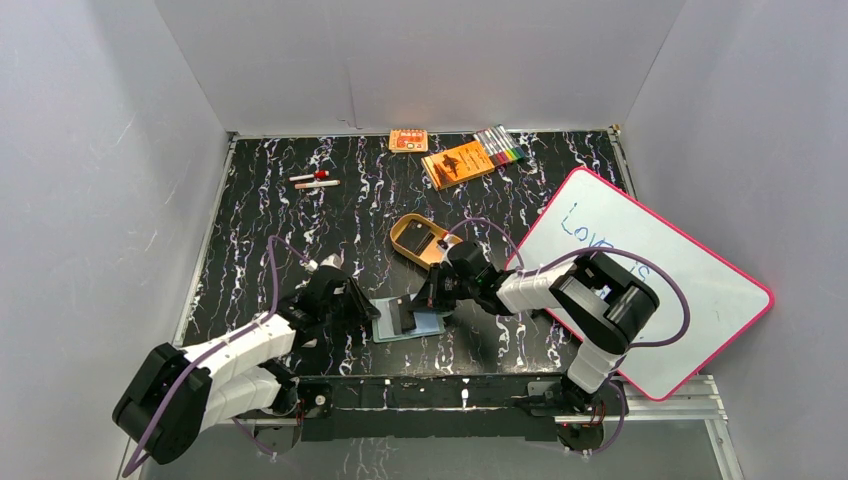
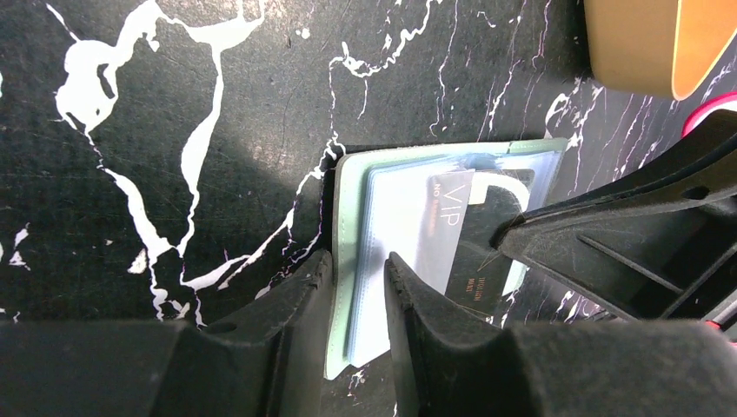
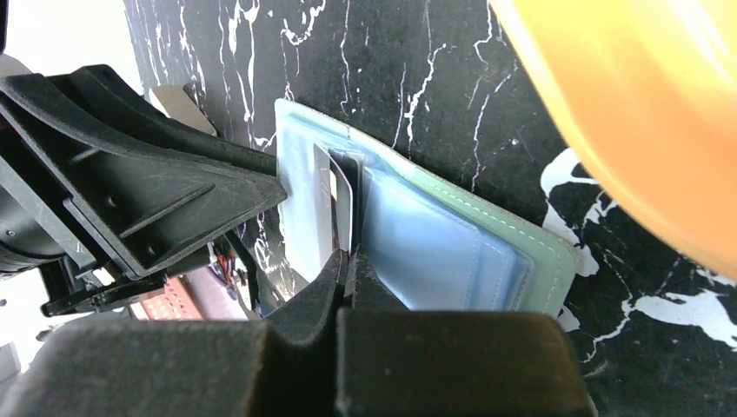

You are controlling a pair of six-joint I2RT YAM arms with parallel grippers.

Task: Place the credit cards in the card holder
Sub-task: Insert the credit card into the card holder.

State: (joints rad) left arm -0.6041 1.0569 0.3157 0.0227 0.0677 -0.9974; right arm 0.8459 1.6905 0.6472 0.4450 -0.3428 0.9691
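Observation:
The sage-green card holder (image 1: 425, 327) lies open near the table's front edge, its pale blue pockets facing up. My left gripper (image 2: 359, 261) is partly open around the holder's left edge (image 2: 346, 217), with the green cover and pocket leaves between its fingers. My right gripper (image 3: 349, 256) is shut on a dark credit card (image 3: 335, 204). The card lies tilted in a pocket of the holder (image 3: 452, 252). In the left wrist view the same card (image 2: 469, 261) reads "VIP" and sits partly inside a clear pocket. The right gripper (image 1: 432, 297) meets it from the right.
A tan oval tray (image 1: 408, 232) with something dark in it sits just behind the holder. A pink-edged whiteboard (image 1: 640, 285) lies to the right. An orange booklet (image 1: 458, 164), markers (image 1: 500, 148), a small orange box (image 1: 408, 140) and two pens (image 1: 314, 181) lie at the back.

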